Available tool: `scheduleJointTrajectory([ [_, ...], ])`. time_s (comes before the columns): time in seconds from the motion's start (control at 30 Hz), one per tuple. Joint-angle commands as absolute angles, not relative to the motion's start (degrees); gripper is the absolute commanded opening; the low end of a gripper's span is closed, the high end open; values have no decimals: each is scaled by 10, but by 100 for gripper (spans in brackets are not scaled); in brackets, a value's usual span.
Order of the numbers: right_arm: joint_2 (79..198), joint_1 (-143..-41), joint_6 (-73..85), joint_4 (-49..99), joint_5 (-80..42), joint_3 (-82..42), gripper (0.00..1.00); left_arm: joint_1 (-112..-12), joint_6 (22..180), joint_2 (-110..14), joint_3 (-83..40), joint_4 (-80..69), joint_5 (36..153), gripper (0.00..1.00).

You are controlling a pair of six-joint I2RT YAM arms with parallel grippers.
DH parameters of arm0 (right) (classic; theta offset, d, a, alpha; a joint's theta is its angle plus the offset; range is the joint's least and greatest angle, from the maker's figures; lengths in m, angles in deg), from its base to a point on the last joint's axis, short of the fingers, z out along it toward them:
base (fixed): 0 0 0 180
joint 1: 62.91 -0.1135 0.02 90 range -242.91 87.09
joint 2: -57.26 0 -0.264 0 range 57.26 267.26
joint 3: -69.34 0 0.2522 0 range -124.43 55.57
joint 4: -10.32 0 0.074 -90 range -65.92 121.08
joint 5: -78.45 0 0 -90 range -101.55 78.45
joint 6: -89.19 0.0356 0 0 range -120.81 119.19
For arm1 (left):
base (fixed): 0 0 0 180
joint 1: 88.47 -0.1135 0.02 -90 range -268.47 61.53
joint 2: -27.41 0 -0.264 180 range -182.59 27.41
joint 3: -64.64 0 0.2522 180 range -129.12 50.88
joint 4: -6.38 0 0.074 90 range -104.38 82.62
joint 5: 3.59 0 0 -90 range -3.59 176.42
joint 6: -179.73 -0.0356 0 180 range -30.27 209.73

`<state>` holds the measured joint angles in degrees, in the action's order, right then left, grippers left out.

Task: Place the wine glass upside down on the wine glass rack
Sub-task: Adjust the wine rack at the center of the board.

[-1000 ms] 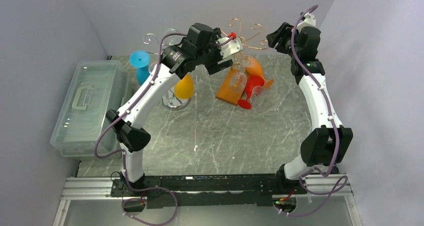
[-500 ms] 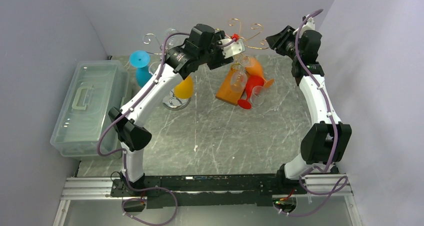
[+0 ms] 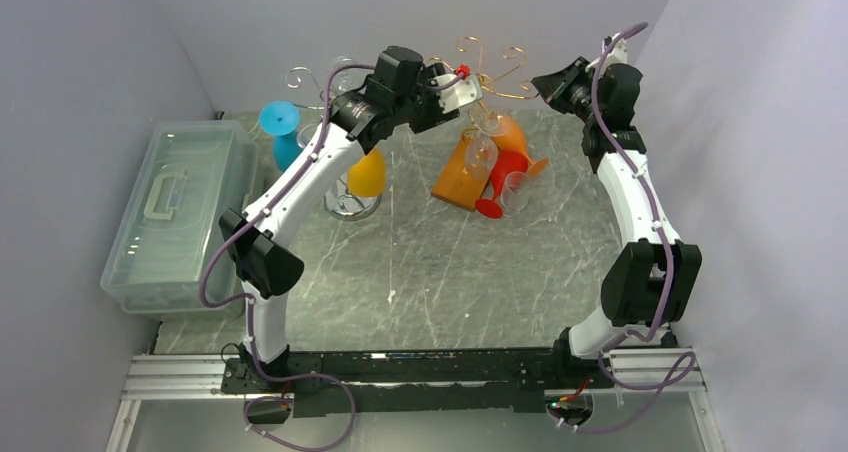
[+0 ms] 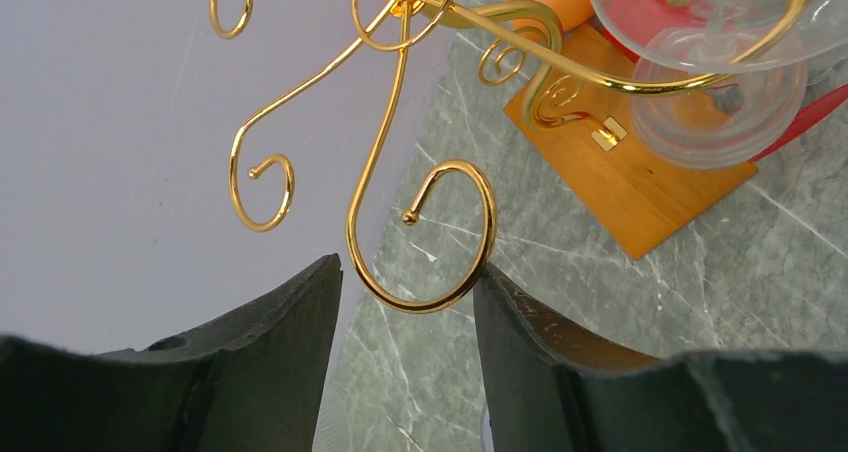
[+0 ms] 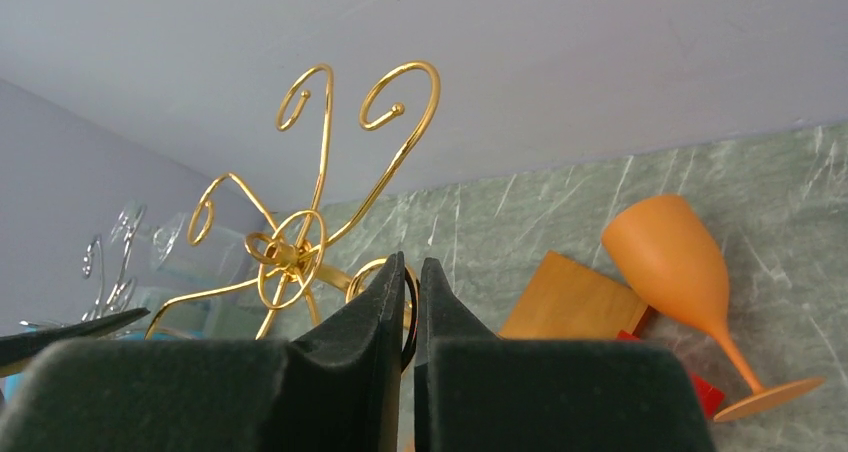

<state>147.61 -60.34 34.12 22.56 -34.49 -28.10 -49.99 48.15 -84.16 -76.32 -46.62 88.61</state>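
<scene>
Clear wine glass (image 3: 481, 154) likely light, slick, brittle; grip the stem. Left claw (image 4: 408, 267) half-open round a hook of the gold rack (image 5: 291, 256); right claw (image 5: 412, 267) pinched on rack wire.

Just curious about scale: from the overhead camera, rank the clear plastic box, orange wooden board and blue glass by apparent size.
1. clear plastic box, clearly largest.
2. orange wooden board, partly covered.
3. blue glass, smallest.

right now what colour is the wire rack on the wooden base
Gold; the rack shows best in the left wrist view.
</scene>
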Motion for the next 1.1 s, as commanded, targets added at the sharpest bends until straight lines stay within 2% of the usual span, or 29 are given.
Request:
scheduleJointTrajectory([
  [0.0, 1461, -601, 350, 189, -358, -267, 2, -504, 472, -846, -769, -427, 906, 55],
  [0.43, 1364, -622, 367, 183, -310, -170, 1, -515, 494, -923, -872, -442, 921, 49],
  [1.07, 1284, -703, 403, 262, -233, -107, 8, -525, 495, -960, -917, -401, 927, 51],
])
